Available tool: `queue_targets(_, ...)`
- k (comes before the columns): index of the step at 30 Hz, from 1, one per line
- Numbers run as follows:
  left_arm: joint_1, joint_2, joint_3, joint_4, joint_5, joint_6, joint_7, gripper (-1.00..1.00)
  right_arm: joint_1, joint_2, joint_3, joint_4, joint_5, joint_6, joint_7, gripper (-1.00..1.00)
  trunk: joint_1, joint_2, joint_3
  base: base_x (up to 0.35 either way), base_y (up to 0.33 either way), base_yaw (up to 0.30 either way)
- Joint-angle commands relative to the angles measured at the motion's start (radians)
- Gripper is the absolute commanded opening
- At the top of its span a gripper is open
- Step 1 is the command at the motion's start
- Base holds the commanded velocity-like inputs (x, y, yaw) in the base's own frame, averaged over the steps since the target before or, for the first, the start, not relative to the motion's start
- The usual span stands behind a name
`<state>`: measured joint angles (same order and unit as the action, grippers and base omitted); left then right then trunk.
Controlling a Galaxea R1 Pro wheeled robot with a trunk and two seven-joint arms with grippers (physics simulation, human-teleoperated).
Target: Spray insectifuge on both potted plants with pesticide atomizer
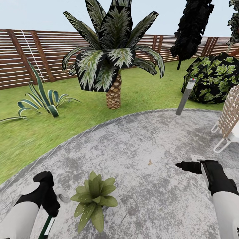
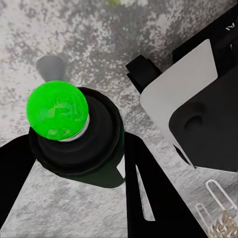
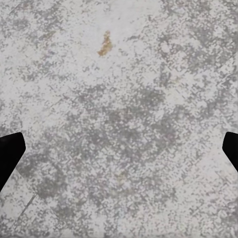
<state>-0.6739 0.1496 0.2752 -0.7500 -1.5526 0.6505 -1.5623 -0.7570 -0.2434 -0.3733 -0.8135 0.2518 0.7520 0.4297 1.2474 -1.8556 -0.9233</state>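
One potted plant [image 1: 94,198], a low rosette of pointed speckled green leaves, stands on the round grey paved patch [image 1: 139,149] near the bottom of the head view. Just to its left, my left gripper [image 1: 49,210] is shut on the pesticide atomizer [image 1: 47,226], a slim dark bottle with a white label. In the left wrist view the atomizer [image 2: 82,148] shows its bright green dot [image 2: 58,110] on top, with my left gripper [image 2: 79,166] closed around its black body. My right gripper [image 1: 183,165] hovers open over bare paving at the right, and the right wrist view shows the right gripper [image 3: 119,151] with nothing in it.
Beyond the paving lies lawn with a scaly-trunked palm [image 1: 114,96], a striped agave [image 1: 43,99] and a brown slatted fence [image 1: 33,56]. A grey lamp post [image 1: 185,97], a dark leafy bush [image 1: 212,79] and a white lattice chair [image 1: 229,122] stand at the right.
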Motion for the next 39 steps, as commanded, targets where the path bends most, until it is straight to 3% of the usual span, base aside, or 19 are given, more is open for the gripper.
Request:
queue_targets(1,-0.007,-0.001,0.002,-0.004,-0.008,0.009,-0.008,-1.0,-0.001,0.0,-0.003,-0.001,0.011,0.003,0.009,1.0,0.0,0.0,-0.001,0.0,0.0,0.0)
queue_targets(9,-0.027,-0.004,0.0,0.003,-0.009,0.009,-0.008,-1.0,-0.001,0.001,-0.003,-0.001,0.011,0.003,0.009,1.0,0.0,0.0,-0.001,0.0,0.0,0.0)
queue_targets(15,-0.021,-0.005,-0.001,0.075,-0.009,0.008,-0.008,-1.0,-0.001,0.0,-0.003,-0.001,0.011,0.003,0.009,1.0,0.0,0.0,-0.001,0.0,0.0,0.0)
queue_targets(24,-0.017,-0.002,0.004,0.079,-0.008,0.009,-0.008,-1.0,-0.001,0.0,-0.003,-0.001,0.011,0.003,0.009,1.0,0.0,0.0,-0.001,0.0,0.0,0.0)
queue_targets(27,-0.024,0.003,0.005,0.076,-0.008,0.009,-0.008,-1.0,-0.001,0.0,-0.003,-0.001,0.011,0.003,0.009,1.0,0.0,0.0,-0.001,0.0,0.0,0.0)
queue_targets(31,-0.054,0.035,0.004,0.072,-0.008,0.009,-0.008,-1.0,-0.001,0.0,-0.003,-0.001,0.011,0.003,0.009,1.0,0.0,0.0,-0.001,0.0,0.0,0.0)
queue_targets(33,-0.083,0.037,0.004,0.072,-0.008,0.009,-0.008,-1.0,-0.001,0.0,-0.003,-0.001,0.011,0.003,0.009,1.0,0.0,0.0,-0.001,0.0,0.0,0.0)
queue_targets(39,-0.091,0.032,0.002,0.077,-0.009,0.01,-0.008,-1.0,-0.001,0.0,-0.003,-0.001,0.011,0.003,0.009,1.0,0.0,0.0,-0.001,0.0,0.0,0.0)
